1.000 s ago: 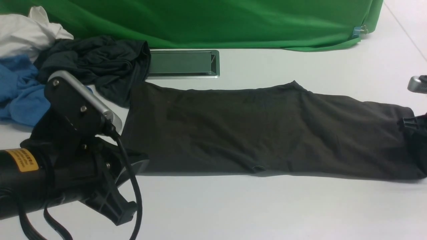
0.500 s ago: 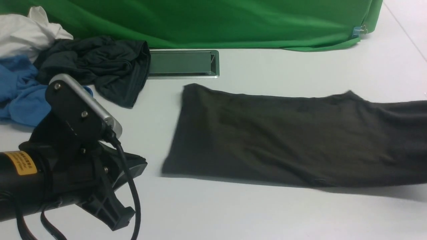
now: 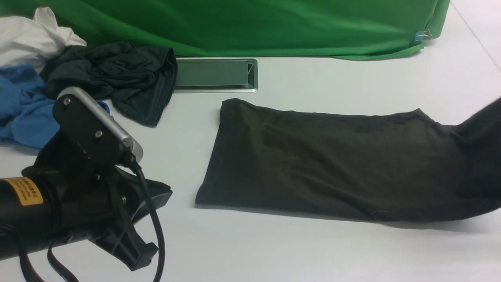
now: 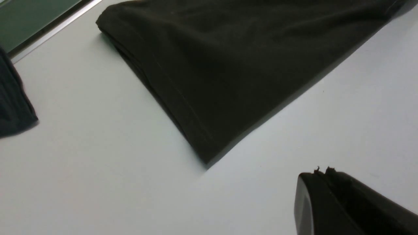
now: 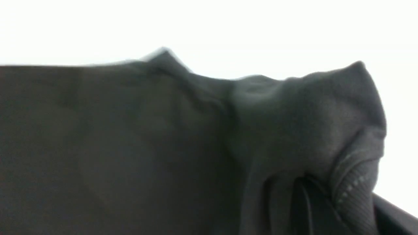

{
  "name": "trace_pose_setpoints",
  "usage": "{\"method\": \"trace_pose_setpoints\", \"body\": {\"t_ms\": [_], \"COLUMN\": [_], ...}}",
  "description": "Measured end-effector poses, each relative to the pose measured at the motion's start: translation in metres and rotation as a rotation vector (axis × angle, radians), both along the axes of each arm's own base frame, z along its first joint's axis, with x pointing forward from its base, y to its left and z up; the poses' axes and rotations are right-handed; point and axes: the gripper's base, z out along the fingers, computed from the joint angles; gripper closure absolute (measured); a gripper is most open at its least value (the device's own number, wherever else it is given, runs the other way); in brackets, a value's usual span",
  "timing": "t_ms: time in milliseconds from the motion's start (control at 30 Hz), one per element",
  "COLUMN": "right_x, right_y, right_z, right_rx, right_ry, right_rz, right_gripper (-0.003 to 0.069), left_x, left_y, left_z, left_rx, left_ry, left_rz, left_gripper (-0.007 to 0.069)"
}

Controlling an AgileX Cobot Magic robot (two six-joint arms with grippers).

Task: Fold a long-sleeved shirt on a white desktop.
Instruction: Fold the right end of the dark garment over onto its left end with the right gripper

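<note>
On the white desktop (image 3: 297, 250) the long-sleeved shirt (image 3: 332, 160) lies folded lengthwise; right gripper (image 5: 326, 195) pinching its end, left gripper (image 4: 321, 182) jaws pressed together, nothing held.

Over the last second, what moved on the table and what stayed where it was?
The long-sleeved shirt slid toward the robot's right, so its left edge now lies clear of the left hand, and its right end has lifted, bunched in the right hand's grip. The left hand stayed shut, touching nothing. The dark garment, blue garment and cable hatch did not move.
</note>
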Motion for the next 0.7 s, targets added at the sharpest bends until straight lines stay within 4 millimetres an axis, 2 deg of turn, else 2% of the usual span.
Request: {"method": "trace_pose_setpoints", "body": {"t_ms": [200,267,367,433,467,700], "right_x": [0.012,0.014,0.023,0.027,0.035,0.056], "right_y": [0.055,0.064,0.099,0.110,0.126,0.198], "right_z": [0.029,0.034,0.047,0.047,0.046,0.034], "right_rx": [0.157,0.181,0.249,0.277,0.314,0.386], "right_ry": [-0.138,-0.166,-0.231,-0.235,-0.229,-0.187], "right_rz": [0.193,0.220,0.317,0.343,0.385,0.569], "right_gripper": [0.0565,0.0565,0.0565,0.0565,0.0565,0.0565], "left_x": [0.000,0.000,0.000,0.000,0.000,0.002], "left_y": [0.000,0.000,0.000,0.000,0.000,0.000], "left_z": [0.000,0.000,0.000,0.000,0.000,0.001], "left_rx": [0.001,0.002,0.006,0.006,0.006,0.000], "left_ry": [-0.002,-0.004,-0.007,-0.007,-0.007,-0.025], "left_rz": [0.000,0.000,0.000,0.000,0.000,0.006], "left_gripper": [0.0606,0.0606,0.0606,0.0606,0.0606,0.0606]}}
